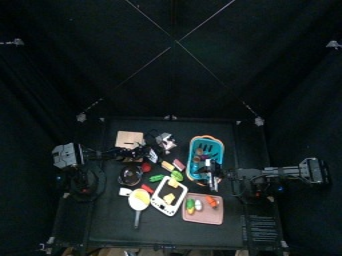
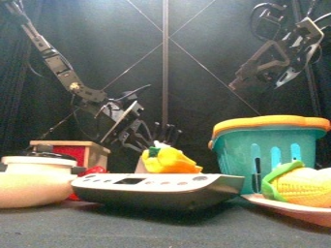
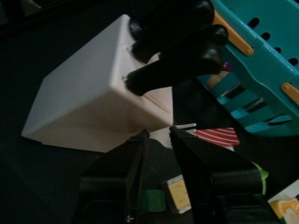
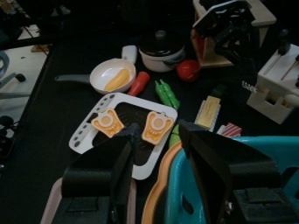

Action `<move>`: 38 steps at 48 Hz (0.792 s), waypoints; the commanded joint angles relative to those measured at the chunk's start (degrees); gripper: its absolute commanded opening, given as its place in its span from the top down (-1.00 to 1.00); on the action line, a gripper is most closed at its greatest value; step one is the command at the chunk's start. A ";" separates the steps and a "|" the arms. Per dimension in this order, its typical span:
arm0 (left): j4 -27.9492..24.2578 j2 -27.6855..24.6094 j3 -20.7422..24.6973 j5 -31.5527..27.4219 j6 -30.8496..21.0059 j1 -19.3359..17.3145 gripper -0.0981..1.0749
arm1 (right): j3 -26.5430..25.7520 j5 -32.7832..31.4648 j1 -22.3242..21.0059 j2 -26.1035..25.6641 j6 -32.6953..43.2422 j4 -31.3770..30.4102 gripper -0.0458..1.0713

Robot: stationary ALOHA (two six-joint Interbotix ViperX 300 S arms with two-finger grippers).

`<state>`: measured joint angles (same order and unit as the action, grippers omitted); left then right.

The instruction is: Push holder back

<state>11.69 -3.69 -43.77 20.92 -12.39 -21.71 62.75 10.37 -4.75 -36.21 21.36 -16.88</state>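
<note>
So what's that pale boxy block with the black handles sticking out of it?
The pale wooden-looking holder block is a slanted box with flat faces. Several black handles stick out of its upper end. It stands near the teal plastic basket, close in front of the left gripper, whose jaws are open and not touching it.

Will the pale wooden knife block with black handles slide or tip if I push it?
The pale wooden knife block looks rigid and flat-sided, so it probably slides. Its black handles cluster at the top, so a high push may tip it. The teal slotted basket sits close and could get nudged.
</note>
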 commanded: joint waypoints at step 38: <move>-10.28 6.24 -0.09 -1.67 0.26 18.02 -0.40 | -0.09 0.35 0.18 -0.18 0.53 0.00 -0.50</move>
<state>2.81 2.37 -45.88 19.86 -12.22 -5.54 63.19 10.37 -4.75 -36.12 21.80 -16.88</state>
